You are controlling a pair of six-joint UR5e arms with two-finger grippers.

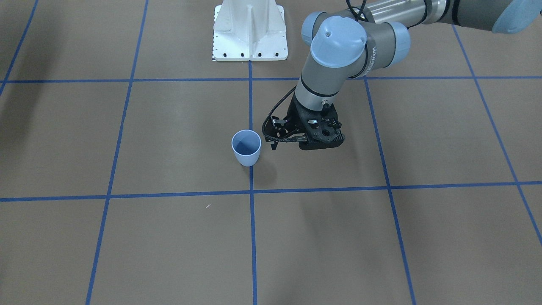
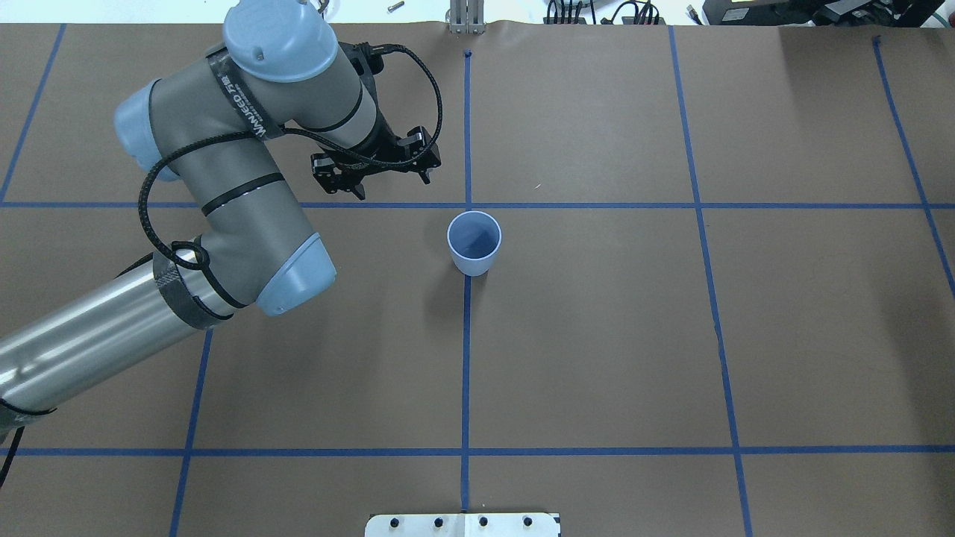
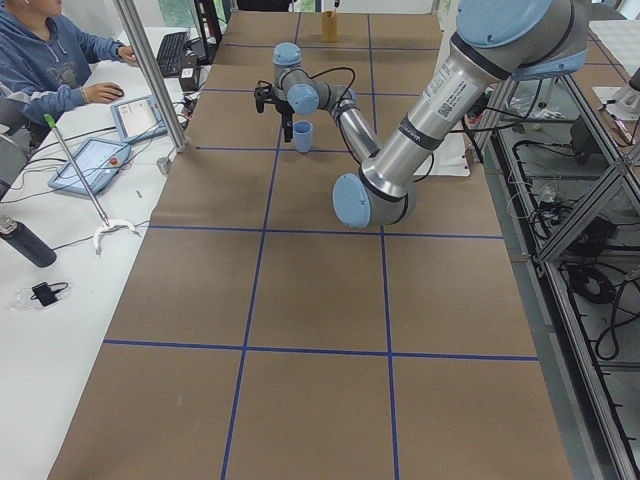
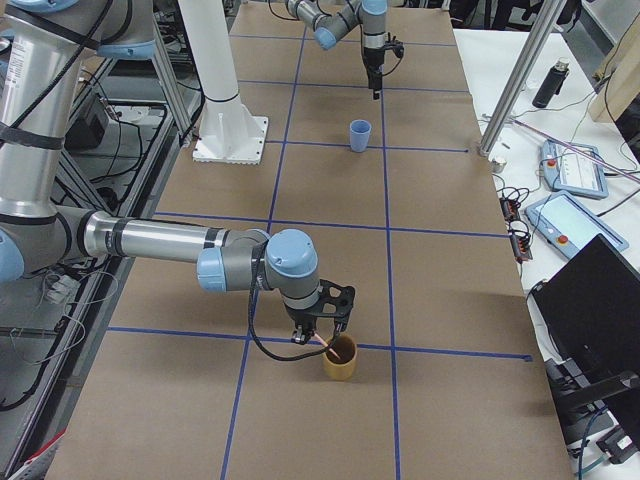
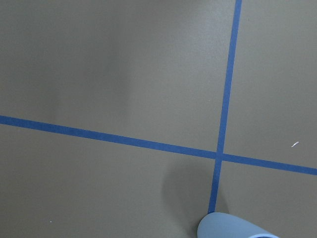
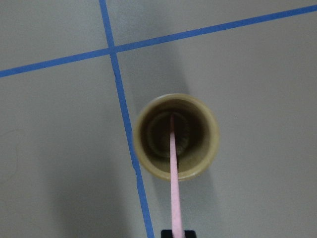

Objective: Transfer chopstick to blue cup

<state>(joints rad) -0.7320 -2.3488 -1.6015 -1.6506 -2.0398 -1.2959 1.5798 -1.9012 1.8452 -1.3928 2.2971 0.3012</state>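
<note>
The blue cup [image 2: 474,242] stands upright and empty at a tape crossing mid-table; it also shows in the front view [image 1: 246,147]. My left gripper [image 2: 394,186] is open and empty, hovering just beside the cup on its far left, fingers pointing down [image 1: 292,144]. Only part of the cup's side and rim [image 5: 237,229] shows in the left wrist view. At the table's right end, a pink chopstick [image 6: 174,178] leans in a tan cup [image 6: 176,136]. My right gripper [image 6: 178,234] is above that cup [image 4: 340,357], shut on the chopstick's upper end.
The white robot base plate [image 1: 250,31] stands at the table's near-robot edge. Blue tape lines [image 2: 466,358] grid the brown table. An operator [image 3: 45,60] sits at a side desk with tablets [image 3: 90,160] beyond the far edge.
</note>
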